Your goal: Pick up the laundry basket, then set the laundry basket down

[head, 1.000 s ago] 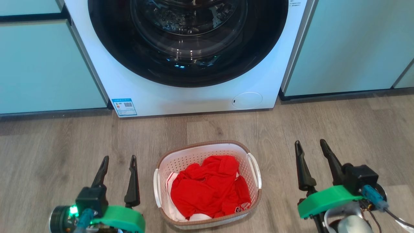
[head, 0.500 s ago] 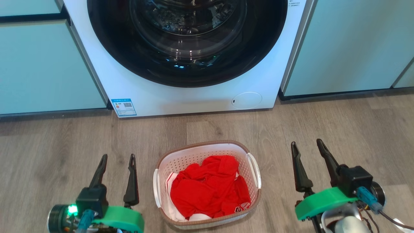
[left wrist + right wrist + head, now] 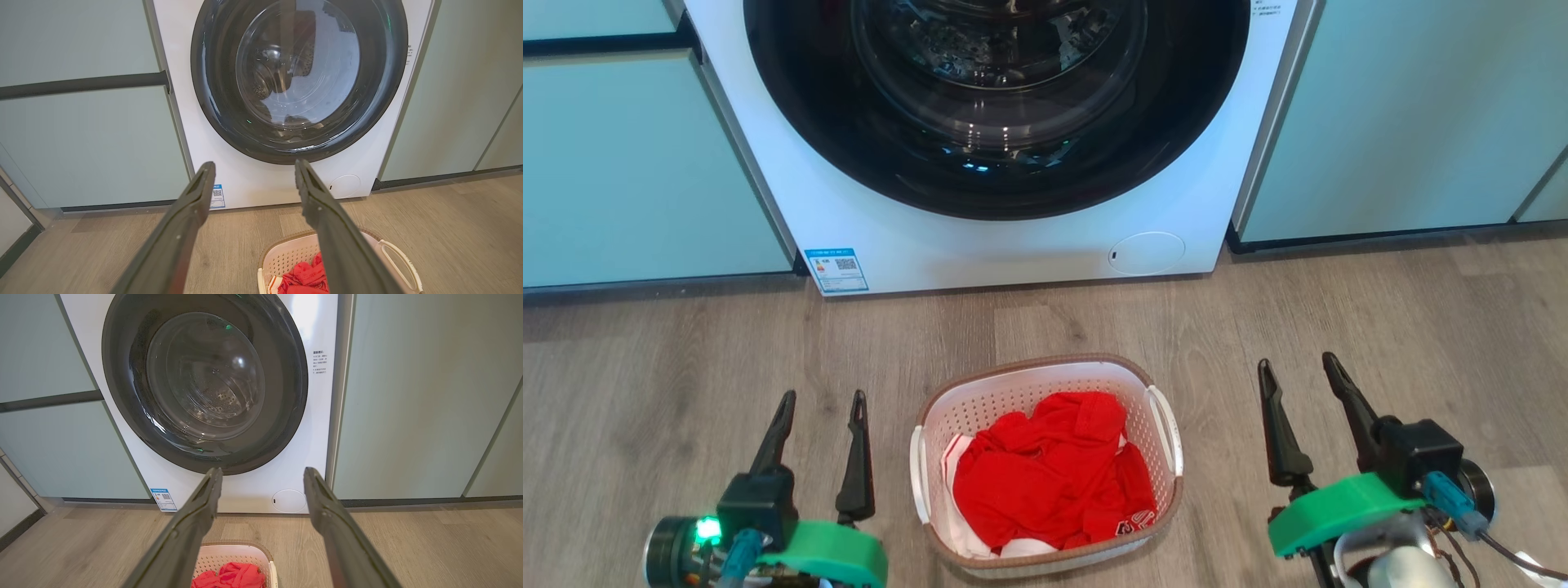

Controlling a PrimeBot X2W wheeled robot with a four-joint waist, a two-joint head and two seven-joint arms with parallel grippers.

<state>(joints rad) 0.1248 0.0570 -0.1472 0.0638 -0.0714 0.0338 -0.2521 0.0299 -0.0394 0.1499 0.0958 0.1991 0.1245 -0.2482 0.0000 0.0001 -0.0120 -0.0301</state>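
The laundry basket (image 3: 1013,390) is white and perforated with a brown rim band and stands on the wooden floor, holding red clothing (image 3: 1049,474). Its white side handles show at left (image 3: 918,482) and right (image 3: 1168,429). My left gripper (image 3: 822,398) hovers to the basket's left, open, with nothing between its fingers. To the basket's right my right gripper (image 3: 1298,365) is open and empty too. Neither touches the basket. The left wrist view catches the laundry basket (image 3: 282,257) low between the fingers; in the right wrist view the laundry basket (image 3: 233,555) sits at the bottom edge.
A white front-loading washing machine (image 3: 1013,237) with a dark round door (image 3: 996,98) stands just behind the basket. Pale green cabinets flank it at left (image 3: 629,171) and right (image 3: 1405,122). Bare wooden floor (image 3: 1339,310) lies around the basket.
My right gripper has shifted slightly to the left, toward the basket. The left gripper and the basket have stayed put.
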